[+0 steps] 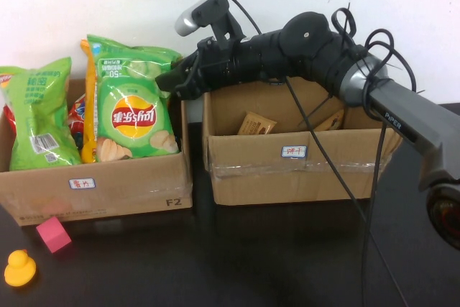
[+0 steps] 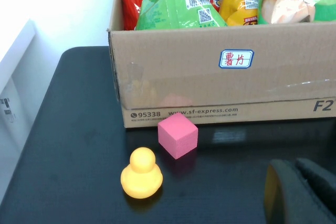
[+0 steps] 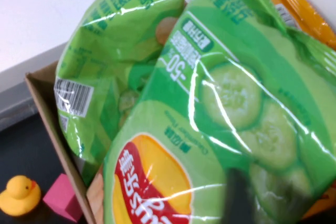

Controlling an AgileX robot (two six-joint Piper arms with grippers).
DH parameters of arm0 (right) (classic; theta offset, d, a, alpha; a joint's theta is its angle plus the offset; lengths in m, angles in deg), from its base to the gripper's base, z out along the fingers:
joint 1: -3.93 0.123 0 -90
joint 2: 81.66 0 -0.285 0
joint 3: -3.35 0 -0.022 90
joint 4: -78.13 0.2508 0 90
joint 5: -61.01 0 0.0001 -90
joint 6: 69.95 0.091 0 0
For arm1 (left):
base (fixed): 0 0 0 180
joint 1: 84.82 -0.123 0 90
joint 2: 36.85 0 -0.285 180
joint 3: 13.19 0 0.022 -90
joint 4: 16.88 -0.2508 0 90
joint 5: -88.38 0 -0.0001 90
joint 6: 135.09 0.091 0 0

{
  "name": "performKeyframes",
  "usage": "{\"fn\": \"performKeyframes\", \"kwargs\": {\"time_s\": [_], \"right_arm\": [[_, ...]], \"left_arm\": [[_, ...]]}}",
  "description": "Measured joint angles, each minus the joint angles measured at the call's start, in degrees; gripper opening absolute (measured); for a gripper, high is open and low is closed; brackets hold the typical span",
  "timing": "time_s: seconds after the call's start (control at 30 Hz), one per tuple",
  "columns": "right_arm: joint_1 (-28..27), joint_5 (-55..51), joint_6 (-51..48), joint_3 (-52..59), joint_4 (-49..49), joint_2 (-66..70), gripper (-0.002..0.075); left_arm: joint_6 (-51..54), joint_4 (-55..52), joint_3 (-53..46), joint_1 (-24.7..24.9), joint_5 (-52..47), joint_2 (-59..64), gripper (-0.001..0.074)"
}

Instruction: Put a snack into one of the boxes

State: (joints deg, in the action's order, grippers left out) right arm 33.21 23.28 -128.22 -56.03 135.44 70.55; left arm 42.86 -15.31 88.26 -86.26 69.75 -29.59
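A green Lay's cucumber chips bag (image 1: 133, 106) stands upright in the left cardboard box (image 1: 108, 185), at its right end. My right gripper (image 1: 176, 80) reaches across from the right and is open at the bag's upper right edge. In the right wrist view the bag (image 3: 210, 129) fills the frame, with one dark finger (image 3: 236, 198) in front of it and the other hidden behind it. My left gripper (image 2: 299, 184) hangs low over the dark table in front of the left box (image 2: 210, 87), shut and empty. It is out of the high view.
The left box also holds another green bag (image 1: 39, 116) and orange and red packs. The right box (image 1: 287, 170) holds small tan packets (image 1: 256, 124). A pink cube (image 1: 54, 234) and a yellow duck (image 1: 19, 269) lie on the table in front of the left box.
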Motion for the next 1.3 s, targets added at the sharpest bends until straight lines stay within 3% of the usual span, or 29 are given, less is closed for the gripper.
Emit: {"fn": "performKeyframes", "kwargs": {"time_s": [0.1,0.13,0.23,0.33,0.4,0.5,0.63,0.73,0.93,1.17,1.3], "right_arm": [[0.0,0.0,0.0,0.0,0.7,0.0,0.0562],[0.0,0.0,0.0,0.0,0.9,0.0,0.0608],[0.0,0.0,0.9,0.0,1.1,-0.1,0.0667],[0.0,-0.5,3.0,0.1,-2.1,-1.7,0.0678],[0.0,-2.1,5.8,0.1,-7.0,-4.0,0.0647],[0.0,-6.4,13.0,0.1,-14.4,-9.3,0.0510],[0.0,-15.0,20.3,0.3,-22.5,-15.7,0.0185],[0.0,-17.2,22.0,3.3,-25.3,-19.8,0.0057],[0.0,-10.3,22.2,19.3,-28.6,-32.7,0.0008],[0.1,13.7,20.9,56.7,-29.1,-58.8,0.0004],[0.1,21.0,18.5,72.7,-29.1,-71.7,0.0003]], "left_arm": [[0.0,0.0,0.0,0.0,0.0,0.0,-0.0001],[-0.1,0.0,0.0,0.0,0.0,0.0,-0.0001],[-0.1,0.0,0.0,0.0,0.0,0.0,-0.0001],[0.2,0.0,0.0,0.0,0.0,0.0,-0.0001],[0.3,0.0,0.0,0.0,0.0,0.0,-0.0002],[0.4,0.0,0.0,0.0,0.0,0.0,-0.0002],[0.5,0.0,0.0,0.0,0.0,0.0,-0.0002],[0.5,0.0,0.0,0.0,0.0,0.0,-0.0002],[0.5,0.0,0.0,0.0,0.0,0.0,-0.0002],[0.6,0.0,0.0,0.0,0.0,0.0,-0.0001],[0.6,0.0,0.0,0.0,0.0,0.0,-0.0002]]}}
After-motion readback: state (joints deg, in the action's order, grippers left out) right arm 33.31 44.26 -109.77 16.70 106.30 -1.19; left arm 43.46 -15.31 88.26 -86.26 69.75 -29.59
